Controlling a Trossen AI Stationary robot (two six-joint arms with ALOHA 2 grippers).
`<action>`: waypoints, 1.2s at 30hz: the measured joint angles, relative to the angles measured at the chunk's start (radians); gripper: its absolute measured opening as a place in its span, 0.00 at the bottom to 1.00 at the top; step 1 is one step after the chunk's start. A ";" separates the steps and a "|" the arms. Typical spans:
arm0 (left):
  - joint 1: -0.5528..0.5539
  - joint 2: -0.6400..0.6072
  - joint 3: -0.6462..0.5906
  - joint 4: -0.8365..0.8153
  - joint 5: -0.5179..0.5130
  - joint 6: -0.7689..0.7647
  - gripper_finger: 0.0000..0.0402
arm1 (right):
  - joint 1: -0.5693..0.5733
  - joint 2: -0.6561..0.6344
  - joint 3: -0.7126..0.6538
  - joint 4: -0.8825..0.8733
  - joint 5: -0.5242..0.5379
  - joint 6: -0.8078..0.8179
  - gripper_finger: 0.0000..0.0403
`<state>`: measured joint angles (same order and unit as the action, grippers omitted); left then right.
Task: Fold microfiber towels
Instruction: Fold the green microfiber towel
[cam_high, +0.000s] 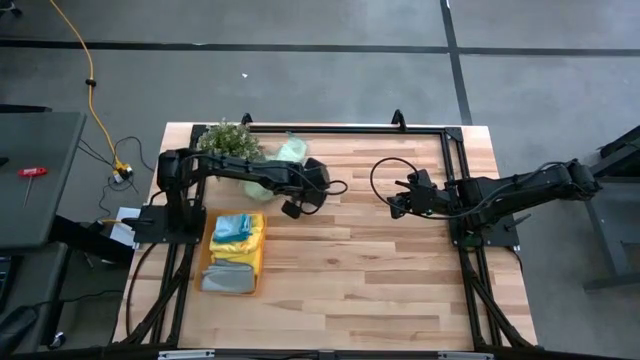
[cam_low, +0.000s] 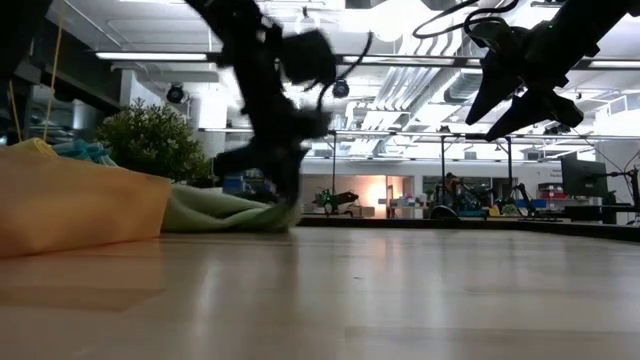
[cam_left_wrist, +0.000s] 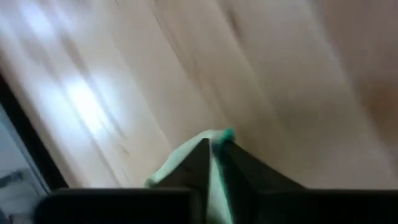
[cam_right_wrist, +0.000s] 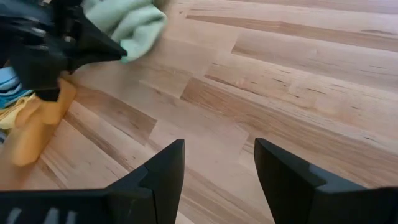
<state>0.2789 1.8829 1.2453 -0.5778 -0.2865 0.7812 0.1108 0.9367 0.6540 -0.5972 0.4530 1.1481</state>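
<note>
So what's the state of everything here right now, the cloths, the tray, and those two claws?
Pale green towel: crumpled on the table, a corner pinched by the left claw.
Left claw: shut on the pale green towel.
Right claw: open, empty, hanging above the table.
Orange tray: flat on the table, holding towels.
Blue towel: lying in the tray.
Grey towel: lying in the tray.
Plant: upright at the table's far edge.

We see the left gripper (cam_low: 285, 205) down on the pale green towel (cam_low: 225, 213), pinching it. The right gripper (cam_low: 520, 105) hangs open above the table (cam_low: 400, 290).
</note>
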 joint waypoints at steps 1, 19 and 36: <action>-0.007 0.000 0.025 -0.002 0.010 -0.010 0.04 | 0.000 0.000 0.000 0.001 0.000 0.000 0.46; 0.008 -0.005 0.851 -0.232 0.072 -0.226 0.00 | 0.000 -0.212 -0.001 0.100 0.054 -0.229 0.46; -0.154 0.225 0.861 -0.613 0.298 -0.530 0.00 | 0.000 -0.193 -0.001 0.077 -0.047 -0.296 0.46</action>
<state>0.1248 2.1081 2.1062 -1.1909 0.0116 0.2513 0.1112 0.7438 0.6529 -0.5200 0.4059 0.8520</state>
